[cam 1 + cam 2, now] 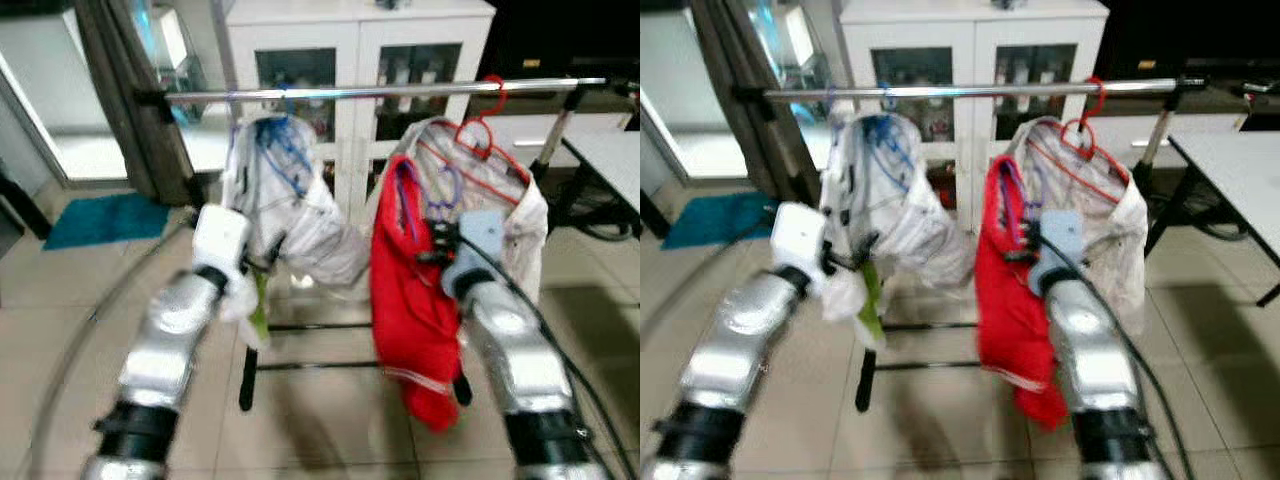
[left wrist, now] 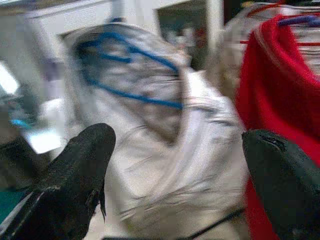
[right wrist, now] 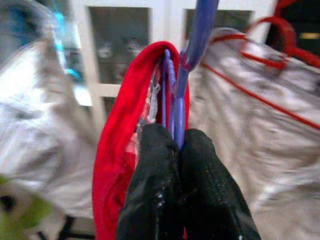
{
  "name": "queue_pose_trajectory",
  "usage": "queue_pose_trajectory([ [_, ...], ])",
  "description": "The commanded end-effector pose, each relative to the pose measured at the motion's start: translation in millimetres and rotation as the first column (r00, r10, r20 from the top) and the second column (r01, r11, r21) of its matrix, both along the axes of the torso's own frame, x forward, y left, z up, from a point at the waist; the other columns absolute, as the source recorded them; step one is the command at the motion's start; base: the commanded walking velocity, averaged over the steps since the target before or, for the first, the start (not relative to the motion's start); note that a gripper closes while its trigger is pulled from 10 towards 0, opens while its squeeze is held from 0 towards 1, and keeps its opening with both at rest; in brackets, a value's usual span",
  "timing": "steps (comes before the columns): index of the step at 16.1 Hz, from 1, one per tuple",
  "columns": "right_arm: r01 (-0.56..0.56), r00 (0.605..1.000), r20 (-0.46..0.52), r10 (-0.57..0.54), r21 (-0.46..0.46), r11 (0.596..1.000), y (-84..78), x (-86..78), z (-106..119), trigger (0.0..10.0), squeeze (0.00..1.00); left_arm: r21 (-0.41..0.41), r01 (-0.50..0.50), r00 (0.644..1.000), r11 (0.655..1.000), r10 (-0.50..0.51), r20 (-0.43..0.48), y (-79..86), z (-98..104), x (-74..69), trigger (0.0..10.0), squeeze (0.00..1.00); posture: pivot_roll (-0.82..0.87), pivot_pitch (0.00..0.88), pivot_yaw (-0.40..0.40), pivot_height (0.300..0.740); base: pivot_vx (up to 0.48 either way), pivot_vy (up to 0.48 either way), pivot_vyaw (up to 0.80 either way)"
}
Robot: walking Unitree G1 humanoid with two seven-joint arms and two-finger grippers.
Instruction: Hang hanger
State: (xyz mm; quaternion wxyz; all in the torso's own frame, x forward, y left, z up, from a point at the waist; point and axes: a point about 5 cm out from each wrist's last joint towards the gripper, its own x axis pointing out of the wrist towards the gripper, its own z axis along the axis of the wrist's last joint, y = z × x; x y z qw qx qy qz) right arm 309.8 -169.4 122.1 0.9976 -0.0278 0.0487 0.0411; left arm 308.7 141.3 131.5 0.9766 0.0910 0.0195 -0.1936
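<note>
Evidently the right gripper [image 3: 177,150] pinches the purple hanger [image 3: 192,45] (red garment [image 1: 405,300] draped on it) below the rail [image 1: 380,92], while the left gripper [image 2: 175,165] gapes empty.

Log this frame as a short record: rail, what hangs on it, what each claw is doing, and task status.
rail: metal rail runs across in front of a white cabinet
on rail: white garment on a blue hanger; white garment on a red hanger
right claw: right claw shut on the purple hanger that carries the red garment, held below the rail
left claw: left claw open, facing the white garment on the blue hanger
status: purple hanger not yet hooked on the rail
</note>
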Motion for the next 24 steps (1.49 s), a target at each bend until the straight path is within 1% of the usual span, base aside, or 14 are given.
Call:
queue_pose_trajectory([
  [1,-0.013,0.996,0.085,0.012,0.002,1.0,4.5,4.4,17.1,10.0,0.0,0.017,-0.012,1.0,1.0,0.012,0.02,7.1,5.1,2.4,10.0,0.0,-0.07,0.0,0.031,0.74,0.375,0.0,0.0],
  [5,-0.012,0.995,0.098,0.013,-0.011,1.0,1.4,6.2,17.9,10.0,0.0,0.018,-0.001,1.0,1.0,0.001,0.03,4.7,7.0,4.2,10.0,0.0,-0.07,0.0,0.033,0.74,0.375,0.0,0.0],
  [11,-0.031,0.993,0.117,0.033,-0.017,0.999,3.9,12.7,21.7,10.0,0.0,0.013,-0.005,0.999,1.0,0.005,0.043,5.0,8.8,3.5,10.0,0.0,-0.07,0.0,0.022,0.74,0.374,0.0,0.0],
  [12,-0.011,0.991,0.134,0.017,-0.044,0.999,2.1,15.2,23.9,10.0,0.0,0.005,0.007,0.999,1.0,-0.007,0.046,3.6,8.9,2.6,10.0,0.0,-0.07,0.0,0.017,0.74,0.345,0.0,0.0],
  [13,0.012,0.989,0.146,-0.005,-0.043,0.999,-0.8,19.8,26.8,10.0,0.0,-0.034,0.036,0.997,0.999,-0.034,0.069,0.1,12.5,0.8,10.0,0.0,-0.07,0.0,0.012,0.74,0.0,0.0,0.0],
  [14,0.015,0.989,0.15,-0.01,-0.038,0.999,-1.5,21.5,28.1,10.0,0.0,-0.049,0.038,0.996,0.998,-0.034,0.078,-0.6,14.7,0.9,10.0,0.0,-0.07,0.0,0.011,0.74,0.0,0.0,0.0],
  [15,-0.002,0.986,0.169,0.007,-0.027,1.0,-0.3,27.1,33.3,10.0,0.0,-0.051,0.076,0.993,0.996,-0.072,0.09,-3.3,18.9,1.1,10.0,0.0,-0.06,0.0,0.008,0.74,0.0,0.0,0.0],
  [17,-0.012,0.986,0.166,0.016,-0.023,1.0,1.2,34.7,36.8,10.0,0.0,-0.016,0.154,0.985,0.988,-0.152,0.083,-6.3,19.8,-1.6,10.0,0.0,-0.06,0.0,0.007,0.74,0.0,0.0,0.0],
  [19,0.001,0.985,0.173,-0.002,0.001,1.0,1.3,45.4,42.5,10.0,0.0,-0.014,0.198,0.977,0.98,-0.196,0.08,-6.1,26.2,-2.1,10.0,0.0,-0.05,0.0,0.005,0.74,0.0,0.0,0.0],
  [20,0.002,0.984,0.177,-0.003,0.004,1.0,1.9,48.1,44.5,10.0,0.0,-0.01,0.207,0.975,0.978,-0.205,0.082,-5.9,27.9,-1.8,10.0,0.0,-0.05,0.0,0.005,0.74,0.0,0.0,0.0],
  [22,-0.009,0.984,0.18,0.004,0.029,1.0,7.6,61.4,52.9,10.0,0.0,0.004,0.254,0.963,0.967,-0.254,0.085,-7.0,34.4,-1.5,10.0,0.0,-0.05,0.0,0.01,0.74,0.0,0.0,0.0],
  [23,-0.017,0.986,0.164,0.012,0.029,0.999,10.7,67.4,55.0,10.0,0.0,0.014,0.27,0.959,0.963,-0.27,0.082,-7.1,35.5,-1.2,10.0,0.0,-0.05,0.0,0.013,0.74,0.0,0.0,0.0],
  [24,-0.045,0.994,0.097,0.046,-0.004,0.999,18.5,78.4,55.2,10.0,0.0,0.033,0.293,0.953,0.956,-0.295,0.072,-6.9,36.6,-0.2,10.0,0.0,-0.05,0.0,0.018,0.74,0.0,0.0,0.0],
])
